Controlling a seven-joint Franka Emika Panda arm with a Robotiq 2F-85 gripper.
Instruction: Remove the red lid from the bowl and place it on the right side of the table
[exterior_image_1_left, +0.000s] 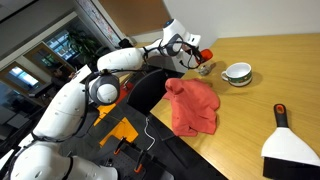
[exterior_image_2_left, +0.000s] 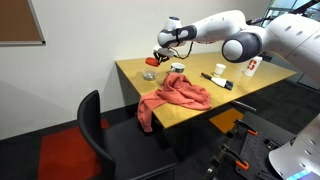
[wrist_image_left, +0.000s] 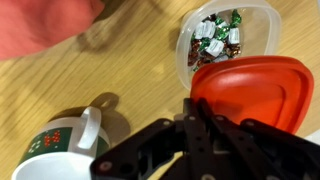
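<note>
My gripper (wrist_image_left: 195, 108) is shut on the edge of the red lid (wrist_image_left: 252, 88) and holds it lifted, just beside and above the clear plastic bowl (wrist_image_left: 255, 15), which holds wrapped candies. The bowl stands uncovered. In both exterior views the gripper (exterior_image_1_left: 197, 48) (exterior_image_2_left: 166, 52) hangs above the table's far corner with the red lid (exterior_image_1_left: 207, 53) (exterior_image_2_left: 157, 60) in it, over the small bowl (exterior_image_1_left: 204, 68) (exterior_image_2_left: 149, 75).
A white mug (wrist_image_left: 62, 142) (exterior_image_1_left: 238, 73) (exterior_image_2_left: 178, 69) stands next to the bowl. A red cloth (exterior_image_1_left: 192, 105) (exterior_image_2_left: 175, 97) drapes over the table edge. A dustpan-like brush (exterior_image_1_left: 290, 145) (exterior_image_2_left: 218, 80) and a paper cup (exterior_image_2_left: 252, 67) lie farther along. A black chair (exterior_image_2_left: 100, 125) stands by the table.
</note>
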